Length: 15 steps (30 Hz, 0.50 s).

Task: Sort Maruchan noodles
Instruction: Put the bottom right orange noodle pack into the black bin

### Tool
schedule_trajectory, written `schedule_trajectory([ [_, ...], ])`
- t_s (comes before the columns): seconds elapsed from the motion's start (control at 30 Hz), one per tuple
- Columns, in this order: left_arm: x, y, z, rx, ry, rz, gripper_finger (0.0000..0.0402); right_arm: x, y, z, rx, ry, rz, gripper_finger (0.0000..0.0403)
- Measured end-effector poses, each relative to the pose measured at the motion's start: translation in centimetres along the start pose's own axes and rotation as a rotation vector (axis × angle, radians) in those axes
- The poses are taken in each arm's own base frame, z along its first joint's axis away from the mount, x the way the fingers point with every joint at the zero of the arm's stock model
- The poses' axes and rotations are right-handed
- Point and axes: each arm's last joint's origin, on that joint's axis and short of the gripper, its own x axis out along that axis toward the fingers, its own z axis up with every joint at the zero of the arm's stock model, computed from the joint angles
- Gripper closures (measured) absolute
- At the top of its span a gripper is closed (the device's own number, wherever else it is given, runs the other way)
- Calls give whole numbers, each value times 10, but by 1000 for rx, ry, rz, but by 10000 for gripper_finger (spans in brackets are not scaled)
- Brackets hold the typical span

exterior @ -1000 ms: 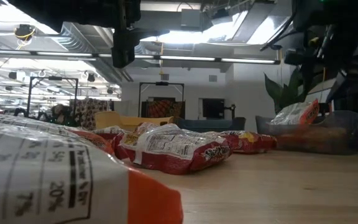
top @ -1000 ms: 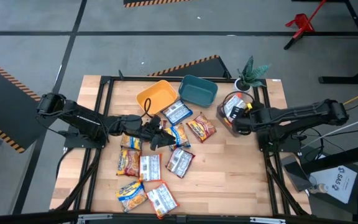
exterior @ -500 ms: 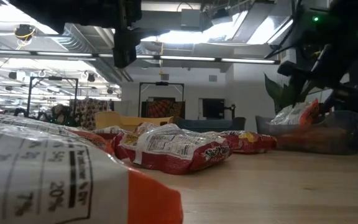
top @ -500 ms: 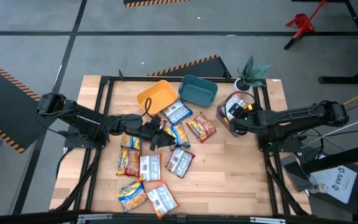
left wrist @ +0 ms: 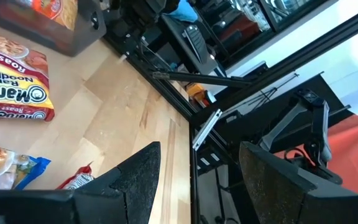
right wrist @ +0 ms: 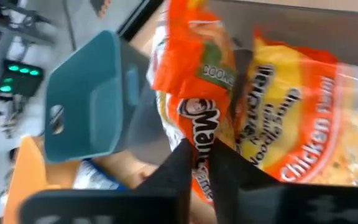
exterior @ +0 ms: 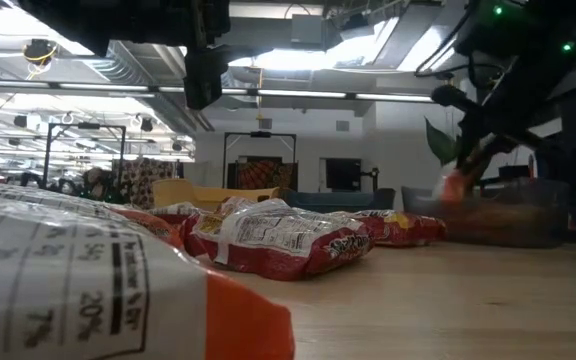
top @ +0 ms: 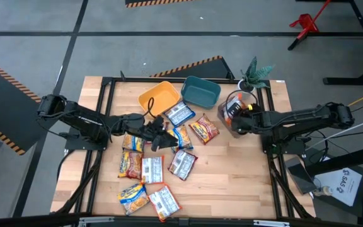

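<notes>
Right wrist view: right gripper (right wrist: pixel 201 163) was clamped on an orange Maruchan packet (right wrist: pixel 194 93), at the grey bin (top: pixel 235 113) beside the teal bin (top: pixel 200 91). Judged step: depositing it. Next move: release inside the bin. Beyond it, left gripper (top: pixel 159 135), jaws parted and empty, hovered over the loose packets (top: pixel 150 167).

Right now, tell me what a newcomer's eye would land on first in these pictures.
First, the scatter of Maruchan noodles spread over the middle and near-left of the wooden table. Next, the right gripper, pinching an orange packet over the grey bin at the table's right. Behind the pile stand a yellow bin and a teal bin, while the left gripper hovers open above the packets.
</notes>
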Motion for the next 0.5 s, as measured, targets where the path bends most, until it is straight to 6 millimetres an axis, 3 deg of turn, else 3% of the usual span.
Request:
schedule_trajectory([
  [0.1, 0, 0, 0, 0, 0, 0, 187, 0, 6, -2, 1, -11, 59, 397],
  [0.5, 0, -1, 0, 11, 13, -16, 187, -1, 15, -4, -97, -53, 154, 341],
])
